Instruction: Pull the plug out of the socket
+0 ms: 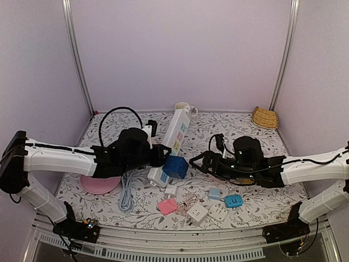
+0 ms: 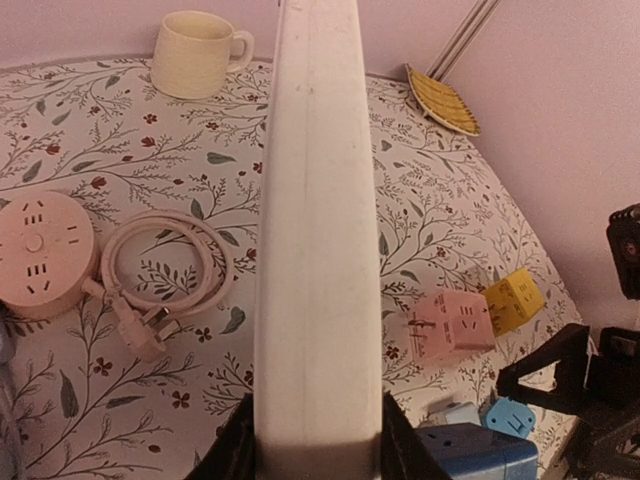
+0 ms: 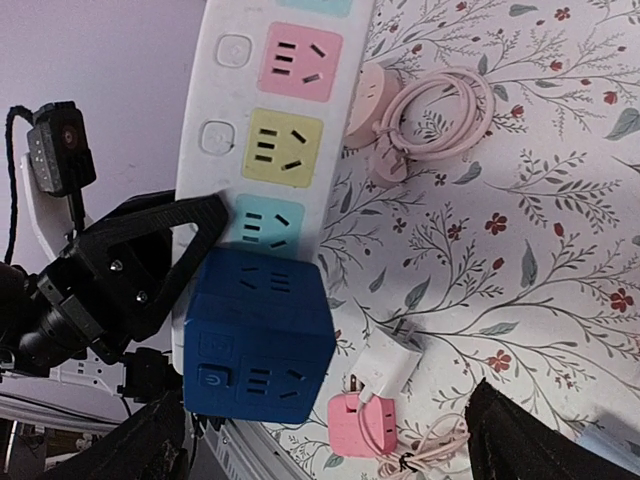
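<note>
A long white power strip [image 1: 175, 134] with coloured sockets is held up over the table's middle. It also shows in the right wrist view [image 3: 270, 130]. A blue cube plug [image 1: 175, 166] sits in a socket near its near end, and it shows in the right wrist view too [image 3: 258, 335]. My left gripper [image 1: 158, 155] is shut on the strip's near end, one finger on each side [image 2: 318, 445]. My right gripper [image 1: 199, 162] is open and empty just right of the blue cube. In the right wrist view [image 3: 340, 450] the cube lies ahead of its spread fingers, apart from them.
A cream cup [image 1: 184, 108] stands at the strip's far end and a wicker basket [image 1: 265, 117] at the back right. A white charger [image 1: 172, 191], a pink adapter [image 1: 167, 206], a white cube [image 1: 197, 214] and a blue adapter [image 1: 233, 201] lie in front. A pink disc [image 1: 101, 184] and a grey cable [image 1: 126, 196] lie left.
</note>
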Tool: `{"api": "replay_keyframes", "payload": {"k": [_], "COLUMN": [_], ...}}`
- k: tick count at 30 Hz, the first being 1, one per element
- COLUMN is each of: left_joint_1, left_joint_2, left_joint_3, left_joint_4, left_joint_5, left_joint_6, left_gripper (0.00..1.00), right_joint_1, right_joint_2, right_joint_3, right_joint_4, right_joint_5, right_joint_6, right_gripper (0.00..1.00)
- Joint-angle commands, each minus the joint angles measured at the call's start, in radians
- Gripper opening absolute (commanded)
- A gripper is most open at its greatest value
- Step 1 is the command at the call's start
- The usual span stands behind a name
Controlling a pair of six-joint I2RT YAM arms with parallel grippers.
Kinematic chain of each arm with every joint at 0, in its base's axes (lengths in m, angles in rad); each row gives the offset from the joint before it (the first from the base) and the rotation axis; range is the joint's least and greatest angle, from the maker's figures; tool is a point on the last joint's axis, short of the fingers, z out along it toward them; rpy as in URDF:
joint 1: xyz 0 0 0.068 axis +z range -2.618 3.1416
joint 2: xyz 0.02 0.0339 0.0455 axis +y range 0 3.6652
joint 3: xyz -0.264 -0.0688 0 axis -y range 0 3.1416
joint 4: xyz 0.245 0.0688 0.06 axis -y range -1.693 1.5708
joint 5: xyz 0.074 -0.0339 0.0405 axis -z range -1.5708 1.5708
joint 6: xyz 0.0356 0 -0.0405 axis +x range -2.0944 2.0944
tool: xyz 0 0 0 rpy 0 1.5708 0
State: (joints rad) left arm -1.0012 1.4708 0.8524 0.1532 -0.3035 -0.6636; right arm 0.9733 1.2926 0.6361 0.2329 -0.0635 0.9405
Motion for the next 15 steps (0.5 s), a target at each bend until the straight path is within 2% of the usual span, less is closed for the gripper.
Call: {"api": "replay_keyframes", "payload": {"k": [1,13,15], "left_joint_1": [-0.011,-0.027,-0.029], "left_joint_2": [-0.008,-0.006,-0.003], "left_joint_3": [0.059,0.056,0.057], "left_joint_4": [0.148,0.166,0.169], "left_joint_5": [0.013,0.023,0.024], "left_joint_6": [-0.007,-0.004,-0.004], "left_gripper": [0.0,0.0,0.0], "right_joint_1": [0.037,0.056,0.055], "right_joint_2": [0.067,0.194,0.204], "right_joint_3": [0.065,0.129,0.13], "right_joint_4": [0.1,0.157,0.174], "right_joint_5": [-0.021,-0.069,-0.075], "right_joint_6": [0.019,0.043,0.051], "right_gripper": [0.99,1.0,0.94]}}
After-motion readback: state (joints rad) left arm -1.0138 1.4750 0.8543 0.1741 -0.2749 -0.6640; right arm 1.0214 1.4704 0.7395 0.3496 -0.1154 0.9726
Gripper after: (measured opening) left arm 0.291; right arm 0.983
